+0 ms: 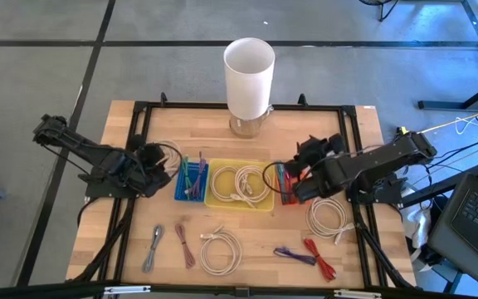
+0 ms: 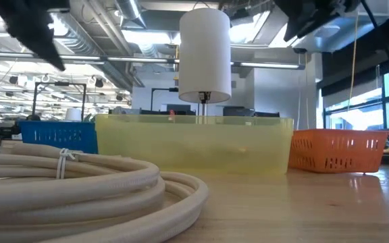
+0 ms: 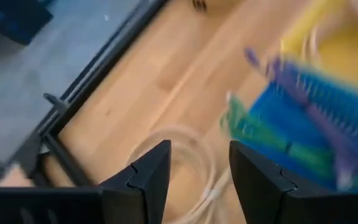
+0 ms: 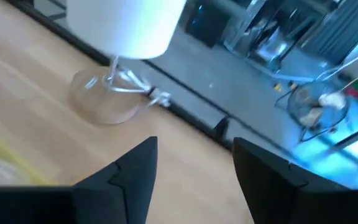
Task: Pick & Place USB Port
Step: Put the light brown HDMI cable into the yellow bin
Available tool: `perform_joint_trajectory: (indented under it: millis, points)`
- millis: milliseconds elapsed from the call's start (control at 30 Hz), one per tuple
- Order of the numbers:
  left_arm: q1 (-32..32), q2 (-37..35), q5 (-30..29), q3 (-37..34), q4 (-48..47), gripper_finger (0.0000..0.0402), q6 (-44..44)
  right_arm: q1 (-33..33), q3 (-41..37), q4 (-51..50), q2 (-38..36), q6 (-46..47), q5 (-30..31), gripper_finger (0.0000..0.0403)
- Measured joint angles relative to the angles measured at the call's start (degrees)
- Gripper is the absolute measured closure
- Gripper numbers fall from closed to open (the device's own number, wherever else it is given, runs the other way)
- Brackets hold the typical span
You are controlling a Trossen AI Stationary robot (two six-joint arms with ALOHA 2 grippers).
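Observation:
Several bundled cables lie on the wooden table. Two white coils (image 1: 221, 251) (image 1: 329, 218) rest flat near the front, with grey (image 1: 153, 247), maroon (image 1: 185, 245), purple (image 1: 294, 255) and red (image 1: 321, 258) bundles beside them. More white cable lies in the yellow basket (image 1: 239, 184). The blue basket (image 1: 192, 178) holds green and purple bundles (image 3: 272, 134). My left gripper (image 1: 163, 173) (image 3: 197, 152) is open and empty, just left of the blue basket. My right gripper (image 1: 293, 173) (image 4: 194, 146) is open and empty above the orange basket (image 1: 285, 184).
A white lamp (image 1: 249, 76) stands on a clear round base (image 4: 101, 99) at the table's far edge. A black frame (image 1: 139, 112) runs around the tabletop. In the left wrist view a pale loop of cable (image 3: 179, 146) lies on the wood. Bare wood lies between the baskets and the lamp.

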Motion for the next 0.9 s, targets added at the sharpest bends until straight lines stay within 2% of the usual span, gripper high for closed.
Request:
perform_joint_trajectory:
  millis: [233,333,500,733,900]
  points:
    - [6.97,0.09,13.83,-0.40,-1.00,0.0245,10.50,-4.21,0.46,-0.33,-1.18,-5.05,1.55,0.0191]
    - [9.61,0.09,17.15,-2.95,1.00,0.0245,16.56,-5.66,0.46,-0.24,-1.33,-6.32,1.60,0.0191]
    - [15.30,0.37,26.33,-8.59,6.45,0.0245,22.46,-7.14,0.44,-0.22,-1.77,-7.87,1.80,0.0191]
    - [20.27,1.12,29.93,-8.93,13.65,0.0245,23.10,-7.89,0.44,-0.18,-2.10,-9.19,1.91,0.0191]
    - [24.92,4.89,33.40,-8.91,15.55,0.0245,26.69,-7.93,0.44,-0.18,-2.10,-9.36,2.17,0.0191]
